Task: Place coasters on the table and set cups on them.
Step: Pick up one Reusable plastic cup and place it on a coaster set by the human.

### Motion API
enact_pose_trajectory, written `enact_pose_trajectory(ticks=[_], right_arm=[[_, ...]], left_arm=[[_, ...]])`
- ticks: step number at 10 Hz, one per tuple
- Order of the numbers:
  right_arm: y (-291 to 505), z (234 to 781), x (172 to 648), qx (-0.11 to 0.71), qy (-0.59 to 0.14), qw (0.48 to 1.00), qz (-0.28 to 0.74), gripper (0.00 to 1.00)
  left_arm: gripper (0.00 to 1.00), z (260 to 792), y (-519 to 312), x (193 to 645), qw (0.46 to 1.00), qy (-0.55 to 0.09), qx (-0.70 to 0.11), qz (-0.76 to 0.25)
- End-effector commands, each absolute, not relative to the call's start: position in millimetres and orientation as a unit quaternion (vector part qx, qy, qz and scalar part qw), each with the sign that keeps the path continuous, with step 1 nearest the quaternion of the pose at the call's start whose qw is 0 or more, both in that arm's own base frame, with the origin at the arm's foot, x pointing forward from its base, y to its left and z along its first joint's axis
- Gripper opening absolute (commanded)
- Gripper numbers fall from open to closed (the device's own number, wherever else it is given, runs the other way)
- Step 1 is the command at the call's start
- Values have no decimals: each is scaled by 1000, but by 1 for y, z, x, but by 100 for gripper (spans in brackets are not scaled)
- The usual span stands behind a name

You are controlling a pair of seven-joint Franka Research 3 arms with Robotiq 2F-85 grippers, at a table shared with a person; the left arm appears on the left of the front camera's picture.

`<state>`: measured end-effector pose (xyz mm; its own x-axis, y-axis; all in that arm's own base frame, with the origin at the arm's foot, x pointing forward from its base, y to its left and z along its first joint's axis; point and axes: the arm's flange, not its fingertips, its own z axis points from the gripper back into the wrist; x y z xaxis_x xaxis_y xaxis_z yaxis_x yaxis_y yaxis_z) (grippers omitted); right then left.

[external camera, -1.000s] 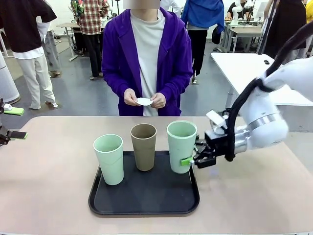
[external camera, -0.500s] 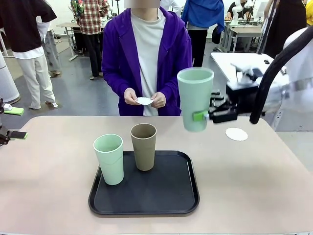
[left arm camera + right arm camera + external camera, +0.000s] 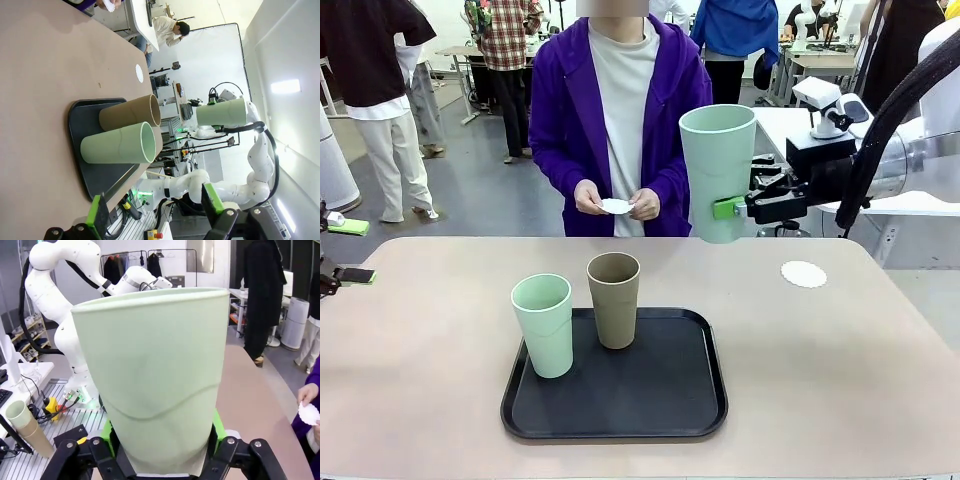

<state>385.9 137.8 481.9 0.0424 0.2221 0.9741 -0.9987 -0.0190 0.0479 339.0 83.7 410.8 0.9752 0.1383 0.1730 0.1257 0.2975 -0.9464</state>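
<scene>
The right gripper [image 3: 728,209] grips a mint cup [image 3: 717,170] upright in the air over the table's [image 3: 880,380] far right, near a coaster [image 3: 804,273] lying there. The left gripper [image 3: 152,205] gapes empty; the other mint cup [image 3: 544,325] and tan cup [image 3: 614,300] stand on the black tray [image 3: 670,410].

Pretty sure this is a robotics lab: people [image 3: 380,110] are hanging around white worktables [image 3: 775,130] out back, and cables [image 3: 30,390] are trailing everywhere.

Ahead of me: smooth grey floor [image 3: 470,190], white rectangular table [image 3: 772,130] at my right, pale desks [image 3: 825,62] farther back; bright rectangular light panel [image 3: 286,86] in my left wrist view
</scene>
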Motion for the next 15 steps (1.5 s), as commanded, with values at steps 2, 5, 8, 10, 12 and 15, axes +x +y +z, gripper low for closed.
enact_pose_trajectory(ticks=[2,5,8,10,12,15], right_arm=[[137,479,385,463,-424,553,547,69],[84,482,444,428,-475,583,500,83],[-9,478,515,417,-525,623,402,83],[-47,465,549,409,-543,633,370,83],[-68,459,569,398,-553,646,345,83],[-81,456,577,384,-558,656,332,83]], left_arm=[[100,411,85,339,795,-118,-595,0],[100,411,85,339,795,-118,-595,0],[100,411,85,339,795,-118,-595,0],[100,411,85,339,795,-118,-595,0],[100,411,85,339,795,-118,-595,0],[100,411,85,339,795,-118,-595,0]])
